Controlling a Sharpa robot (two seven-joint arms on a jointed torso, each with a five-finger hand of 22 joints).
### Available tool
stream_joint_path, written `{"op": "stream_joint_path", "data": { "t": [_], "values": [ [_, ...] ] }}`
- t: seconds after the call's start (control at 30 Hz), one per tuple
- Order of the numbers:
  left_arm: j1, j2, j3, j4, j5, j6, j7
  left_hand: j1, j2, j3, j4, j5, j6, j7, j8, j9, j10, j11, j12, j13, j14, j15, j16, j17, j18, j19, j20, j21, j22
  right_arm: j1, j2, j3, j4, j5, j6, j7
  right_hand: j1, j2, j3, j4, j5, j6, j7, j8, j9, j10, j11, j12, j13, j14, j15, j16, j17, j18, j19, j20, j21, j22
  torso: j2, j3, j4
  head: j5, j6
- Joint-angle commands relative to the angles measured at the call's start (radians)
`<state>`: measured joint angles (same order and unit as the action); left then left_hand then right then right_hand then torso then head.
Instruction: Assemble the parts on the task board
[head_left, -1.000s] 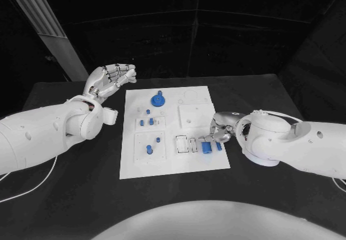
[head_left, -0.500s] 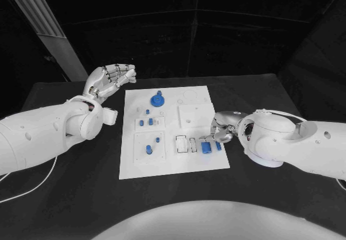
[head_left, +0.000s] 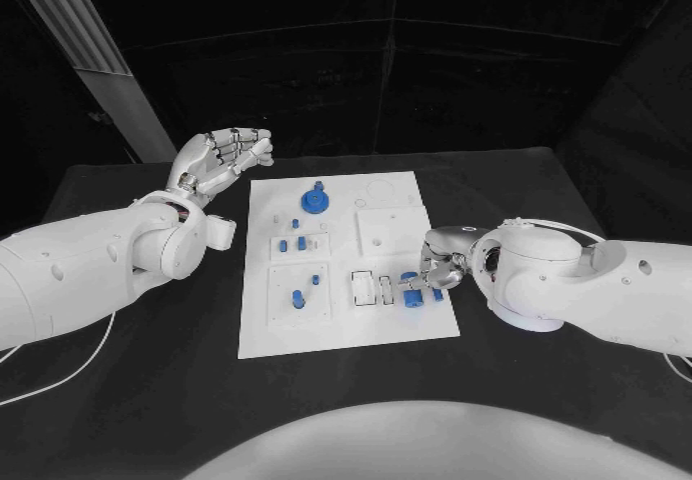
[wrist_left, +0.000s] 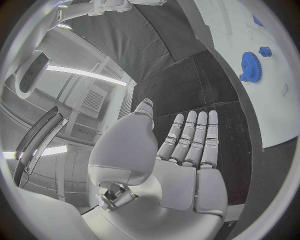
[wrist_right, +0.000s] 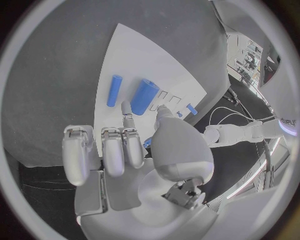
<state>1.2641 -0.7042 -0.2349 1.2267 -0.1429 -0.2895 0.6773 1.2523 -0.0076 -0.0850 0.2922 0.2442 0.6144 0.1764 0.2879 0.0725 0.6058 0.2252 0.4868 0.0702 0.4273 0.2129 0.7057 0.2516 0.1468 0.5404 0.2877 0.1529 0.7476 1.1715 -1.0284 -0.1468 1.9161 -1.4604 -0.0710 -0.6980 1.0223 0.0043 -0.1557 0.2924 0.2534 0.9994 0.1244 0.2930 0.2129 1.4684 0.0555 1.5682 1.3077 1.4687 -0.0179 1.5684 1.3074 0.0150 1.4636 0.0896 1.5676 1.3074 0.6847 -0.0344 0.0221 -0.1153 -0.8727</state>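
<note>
The white task board (head_left: 346, 320) lies mid-table. A thick blue cylinder (wrist_right: 144, 96) and a thin one (wrist_right: 114, 90) lie flat near its right edge, the thick cylinder (head_left: 411, 292) beside empty slots (head_left: 372, 288). My right hand (head_left: 436, 266) hovers low over them. Its thumb and one fingertip (wrist_right: 127, 111) are apart on either side of the thick cylinder's end, and I see no grip. A blue gear (head_left: 315, 203) and small blue pegs (head_left: 294, 243) stand in the board. My left hand (head_left: 221, 160) is raised off the board's far left corner, holding nothing.
More blue pegs (head_left: 297, 297) stand in a square recess at the board's near left. The gear (wrist_left: 250, 64) also shows beyond my left hand (wrist_left: 187, 145). Bare black table (head_left: 144, 380) surrounds the board.
My right hand has moved slightly nearer and lower over the two blue cylinders. The left arm and the parts have not moved.
</note>
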Motion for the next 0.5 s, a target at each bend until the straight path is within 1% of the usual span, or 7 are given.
{"op": "stream_joint_path", "data": {
  "t": [0.03, 0.07, 0.13, 0.2, 0.33, 0.5],
  "values": [
    [0.001, 0.0, 0.001, 0.001, 0.002, 0.01, 0.124, 0.0, 0.012, -0.008, 0.0, 0.003, -0.006, 0.09, 0.005, -0.002, -0.008, 0.002, 0.003, -0.001, -0.006, 0.0, 0.004, -0.002, -0.01, 0.005, 0.0, -0.003, -0.001, 0.001, 0.006, 0.0, -0.008, 0.009, 0.046, -0.035, 0.001, 0.004, -0.009, -0.001, -0.003, -0.008, 0.002, 0.0, 0.003, 0.102, 0.004, 0.003, 0.263, 0.102, 0.008, 0.002, 0.263, -0.015, 0.107, 0.008, 0.003, 0.263, 0.0, 0.0002, 0.0001, 0.001, 0.0],
    [0.001, -0.001, 0.001, 0.001, 0.002, 0.01, 0.124, 0.0, 0.012, -0.008, 0.0, 0.003, -0.006, 0.09, 0.005, -0.002, -0.008, 0.002, 0.003, -0.001, -0.007, 0.0, 0.004, -0.002, -0.01, 0.005, 0.0, -0.003, -0.001, 0.001, 0.009, 0.0, -0.01, 0.009, 0.049, -0.034, 0.001, 0.004, -0.009, -0.001, -0.003, -0.008, 0.002, 0.0, 0.003, 0.102, 0.004, 0.003, 0.263, 0.102, 0.008, 0.002, 0.263, -0.015, 0.107, 0.008, 0.003, 0.263, 0.0, 0.0001, -0.0002, 0.0, 0.0],
    [0.001, -0.001, 0.001, 0.002, 0.002, 0.01, 0.124, 0.002, 0.013, -0.01, 0.0, 0.003, -0.007, 0.091, 0.007, -0.002, -0.01, 0.002, 0.006, -0.001, -0.007, 0.0, 0.007, -0.005, -0.01, 0.004, 0.0, -0.004, -0.002, 0.001, 0.013, 0.0, -0.013, 0.01, 0.053, -0.032, 0.0, -0.007, -0.013, 0.0, -0.002, -0.013, 0.003, 0.002, 0.005, 0.102, 0.006, 0.003, 0.263, 0.102, 0.01, 0.002, 0.263, -0.015, 0.107, 0.009, 0.003, 0.263, 0.0, -0.0001, -0.0006, 0.0, 0.0],
    [0.001, -0.002, 0.001, 0.002, 0.002, 0.009, 0.123, 0.002, 0.013, -0.01, 0.0, 0.003, -0.007, 0.091, 0.007, -0.002, -0.01, 0.002, 0.006, -0.001, -0.007, 0.0, 0.007, -0.005, -0.01, 0.004, 0.0, -0.004, -0.002, 0.001, 0.017, 0.0, -0.018, 0.011, 0.057, -0.031, -0.002, -0.012, -0.014, 0.0, 0.0, -0.014, 0.004, 0.003, 0.007, 0.102, 0.006, 0.003, 0.263, 0.102, 0.01, 0.002, 0.263, -0.015, 0.107, 0.01, 0.003, 0.263, 0.0, -0.0005, -0.0014, 0.0, 0.0],
    [0.001, -0.001, 0.001, 0.002, 0.002, 0.01, 0.124, 0.002, 0.013, -0.01, 0.0, 0.003, -0.007, 0.09, 0.008, -0.002, -0.01, 0.002, 0.006, -0.001, -0.007, 0.0, 0.007, -0.006, -0.01, 0.004, 0.0, -0.004, -0.002, 0.001, 0.025, 0.0, -0.03, 0.012, 0.067, -0.033, -0.002, -0.013, -0.014, 0.0, 0.001, -0.015, 0.004, 0.003, 0.007, 0.102, 0.006, 0.003, 0.263, 0.102, 0.01, 0.002, 0.263, -0.015, 0.107, 0.01, 0.003, 0.263, 0.0, -0.0004, 0.0001, -0.002, 0.0],
    [0.001, -0.002, 0.001, 0.003, 0.002, 0.011, 0.124, 0.002, 0.014, -0.01, 0.0, 0.003, -0.007, 0.09, 0.008, -0.001, -0.01, 0.002, 0.007, -0.001, -0.007, 0.0, 0.008, -0.006, -0.01, 0.004, 0.0, -0.004, -0.002, 0.0, 0.039, -0.001, -0.052, 0.023, 0.079, -0.034, -0.006, -0.012, -0.013, 0.001, 0.001, -0.027, 0.007, 0.0, 0.007, 0.102, 0.008, 0.003, 0.263, 0.102, 0.012, 0.002, 0.263, -0.015, 0.107, 0.011, 0.003, 0.263, 0.0, 0.0007, -0.0002, 0.001, 0.0]
  ]
}}
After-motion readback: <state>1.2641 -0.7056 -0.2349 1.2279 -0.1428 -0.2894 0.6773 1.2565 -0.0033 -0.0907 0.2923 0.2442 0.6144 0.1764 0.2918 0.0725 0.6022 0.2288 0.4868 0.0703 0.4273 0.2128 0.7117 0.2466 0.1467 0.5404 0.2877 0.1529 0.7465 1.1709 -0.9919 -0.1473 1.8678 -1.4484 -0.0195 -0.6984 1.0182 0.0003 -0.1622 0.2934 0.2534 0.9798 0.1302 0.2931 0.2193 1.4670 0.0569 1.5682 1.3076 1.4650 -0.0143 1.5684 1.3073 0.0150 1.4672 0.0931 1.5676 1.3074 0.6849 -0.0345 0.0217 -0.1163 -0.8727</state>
